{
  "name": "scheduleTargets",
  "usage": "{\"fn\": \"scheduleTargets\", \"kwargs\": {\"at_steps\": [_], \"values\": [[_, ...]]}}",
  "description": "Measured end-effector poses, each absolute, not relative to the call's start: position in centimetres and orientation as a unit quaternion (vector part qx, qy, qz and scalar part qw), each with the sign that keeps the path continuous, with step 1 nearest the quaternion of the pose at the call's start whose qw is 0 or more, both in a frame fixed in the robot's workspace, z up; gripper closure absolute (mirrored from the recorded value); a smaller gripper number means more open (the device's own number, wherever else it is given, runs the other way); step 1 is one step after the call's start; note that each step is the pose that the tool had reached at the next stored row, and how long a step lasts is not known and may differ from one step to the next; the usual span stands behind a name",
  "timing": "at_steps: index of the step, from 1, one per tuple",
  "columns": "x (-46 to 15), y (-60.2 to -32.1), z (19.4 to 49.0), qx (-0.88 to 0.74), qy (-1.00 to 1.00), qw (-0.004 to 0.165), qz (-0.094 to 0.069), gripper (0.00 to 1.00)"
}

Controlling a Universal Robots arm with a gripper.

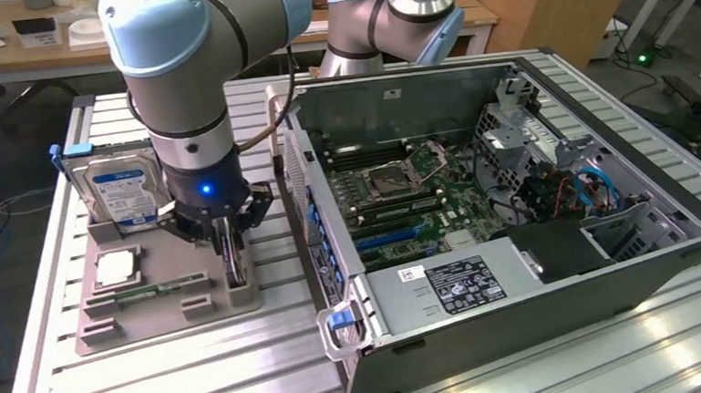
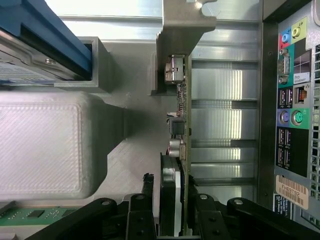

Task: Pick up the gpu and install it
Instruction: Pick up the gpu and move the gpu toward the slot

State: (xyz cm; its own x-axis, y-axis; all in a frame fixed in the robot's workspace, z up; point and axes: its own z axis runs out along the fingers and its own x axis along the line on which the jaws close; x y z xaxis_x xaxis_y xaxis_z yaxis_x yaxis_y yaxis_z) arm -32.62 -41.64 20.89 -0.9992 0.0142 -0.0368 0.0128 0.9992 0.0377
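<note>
The gpu (image 2: 181, 125) stands on edge in a slot of the grey holder (image 1: 150, 311), its dark board and black cooler running toward the silver end bracket (image 2: 186, 30). In the exterior view the gpu (image 1: 232, 269) pokes out just below my gripper (image 1: 226, 245), which has come straight down over it. The wrist view shows my gripper (image 2: 173, 212) straddling the card, one black finger (image 2: 142, 215) on the cooler side and the other on the board side. A thin gap shows on each side, so the jaws are partly closed and close to the card.
A silver hard drive (image 1: 124, 187) with a blue-white label stands upright in the same holder, with a processor (image 1: 117, 266) and a green memory stick (image 1: 155, 289) lying nearby. The open computer case (image 1: 509, 196) lies right beside the holder, its rear port panel (image 2: 295, 100) facing the card.
</note>
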Motion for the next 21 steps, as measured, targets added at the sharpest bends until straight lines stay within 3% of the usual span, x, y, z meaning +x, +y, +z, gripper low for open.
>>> {"fn": "scheduleTargets", "kwargs": {"at_steps": [12, 14, 15, 21], "values": [[-32.62, -41.65, 20.90, 0.007, 1.000, 0.018, 0.019, 0.64], [-32.61, -41.65, 20.90, 0.007, 1.000, 0.018, 0.019, 0.65], [-32.61, -41.65, 20.90, 0.007, 1.000, 0.018, 0.019, 0.72], [-32.62, -41.65, 20.90, 0.007, 1.000, 0.018, 0.019, 0.72]]}}
